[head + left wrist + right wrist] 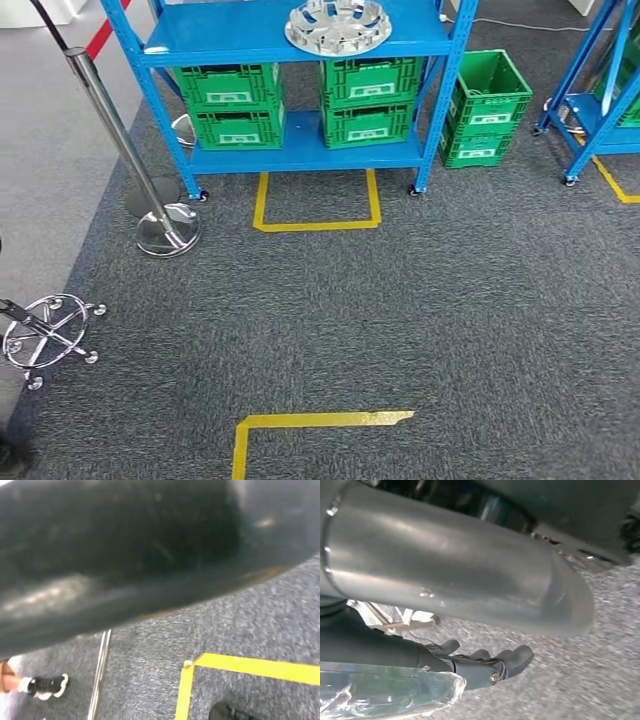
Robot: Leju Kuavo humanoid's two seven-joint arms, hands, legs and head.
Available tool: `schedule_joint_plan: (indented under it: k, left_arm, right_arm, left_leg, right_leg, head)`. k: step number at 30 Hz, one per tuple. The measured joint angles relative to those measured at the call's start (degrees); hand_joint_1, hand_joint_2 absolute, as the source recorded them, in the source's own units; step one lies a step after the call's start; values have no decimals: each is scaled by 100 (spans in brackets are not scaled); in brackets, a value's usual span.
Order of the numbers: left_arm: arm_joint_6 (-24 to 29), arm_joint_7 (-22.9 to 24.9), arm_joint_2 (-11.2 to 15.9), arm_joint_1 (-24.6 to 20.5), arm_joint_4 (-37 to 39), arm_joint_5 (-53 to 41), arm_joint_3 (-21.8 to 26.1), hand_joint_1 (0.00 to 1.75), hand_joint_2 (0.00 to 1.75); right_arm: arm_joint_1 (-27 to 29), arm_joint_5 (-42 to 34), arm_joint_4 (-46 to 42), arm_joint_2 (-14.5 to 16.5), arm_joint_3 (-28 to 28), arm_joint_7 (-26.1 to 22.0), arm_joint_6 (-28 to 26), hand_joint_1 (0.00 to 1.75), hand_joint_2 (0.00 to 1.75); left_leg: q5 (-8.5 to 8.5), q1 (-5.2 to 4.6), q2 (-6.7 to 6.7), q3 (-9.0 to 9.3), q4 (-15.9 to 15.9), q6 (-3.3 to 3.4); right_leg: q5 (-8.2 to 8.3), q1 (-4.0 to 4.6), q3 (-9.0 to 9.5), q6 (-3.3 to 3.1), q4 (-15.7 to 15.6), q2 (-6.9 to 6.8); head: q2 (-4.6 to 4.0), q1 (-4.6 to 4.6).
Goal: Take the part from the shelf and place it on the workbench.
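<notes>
The part [338, 26], a silver wheel cover with spokes and cut-outs, lies flat on the upper board of the blue shelf [302, 45], at the top centre of the head view. Nothing touches it. On the board below stand green crates [230, 103], stacked in two pairs, and another stacked pair [483, 108] sits on the carpet just beside the shelf's right post. On the floor in front of the shelf is a yellow tape outline [317, 205], open toward the shelf, and a second yellow corner [317, 425] is taped low in the frame, well apart from the first. At the left a chrome barrier post [124, 140] leans up from its round base, and a chrome chair base [47, 332] stands at the left edge.

The right hand [486, 662] shows in the right wrist view, hanging over the grey carpet with dark fingers [518, 657] loosely apart and holding nothing. Whether the left hand is spread or closed I cannot tell; its wrist view looks down at carpet, yellow tape and a person's shoe [47, 686].

To my eye this is the approach: the robot faces the shelf from some way off, and the pick has not begun. Next it would need to walk forward to the taped outline, stop square to the shelf, then raise its hands to the upper board and take the cover by its rim.
</notes>
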Motion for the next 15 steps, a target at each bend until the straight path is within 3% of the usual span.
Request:
schedule_joint_plan:
  k: [2,3,4,5,6,8,9,11,14,15]
  left_arm:
    - [1,-10,1,-21,0,2,0,0,0]
    - [1,-13,1,-29,0,2,0,0,0]
    - [3,-17,2,-28,0,3,0,0,0]
    - [7,-20,5,-17,0,4,0,0,0]
    - [12,-22,9,-4,0,4,0,0,0]
    - [27,-30,18,12,0,4,0,0,0]
    - [39,-39,20,9,0,5,0,0,0]
    - [66,-74,21,-4,0,7,0,0,0]
    - [89,-171,16,3,0,51,1,0,0]
    - [91,-207,16,5,0,73,2,0,0]
  right_arm:
    - [4,-3,0,-1,0,-5,1,0,0]
    - [9,-6,0,-3,0,-8,1,0,0]
    - [12,-19,0,-4,0,-17,2,0,0]
    - [10,-41,0,-5,-3,-36,7,0,0]
    - [5,-66,0,-5,-7,-56,11,0,0]
    - [-11,-104,0,-3,-17,-84,18,0,0]
    - [-17,-110,0,-3,-20,-85,20,0,0]
    - [-21,-124,0,-3,-22,-81,38,0,0]
    - [-14,-177,0,-4,-40,-70,74,0,0]
    - [-13,-202,0,-5,-54,-66,79,0,0]
  left_leg:
    - [-352,-1,305,-341,693,-44]
    - [-500,10,360,-531,1068,-59]
    - [-562,21,386,-658,1322,-69]
    - [-509,30,398,-680,1369,-70]
    - [-351,35,405,-578,1182,-60]
    - [29,21,430,-168,435,1]
    - [126,9,447,16,92,38]
    - [139,-5,476,172,-222,55]
    - [132,-9,478,175,-263,7]
    - [130,-14,478,175,-263,18]
  right_leg:
    - [-18,15,16,-58,-8,-189]
    - [-29,24,20,-69,-8,-274]
    - [-41,32,26,-74,-7,-352]
    - [-51,37,35,-74,-7,-408]
    - [-62,42,50,-68,-6,-443]
    - [-84,54,87,-47,-6,-488]
    - [-97,67,96,-29,-1,-497]
    - [-117,95,83,-14,16,-507]
    - [-115,95,75,-25,8,-506]
    - [-110,90,81,-13,-6,-506]
  head:
    - [0,-43]
    - [0,-43]
    - [0,-41]
    - [0,-41]
    - [0,-42]
    - [0,-42]
    - [0,-41]
    - [0,-33]
    - [0,-32]
    - [0,-34]
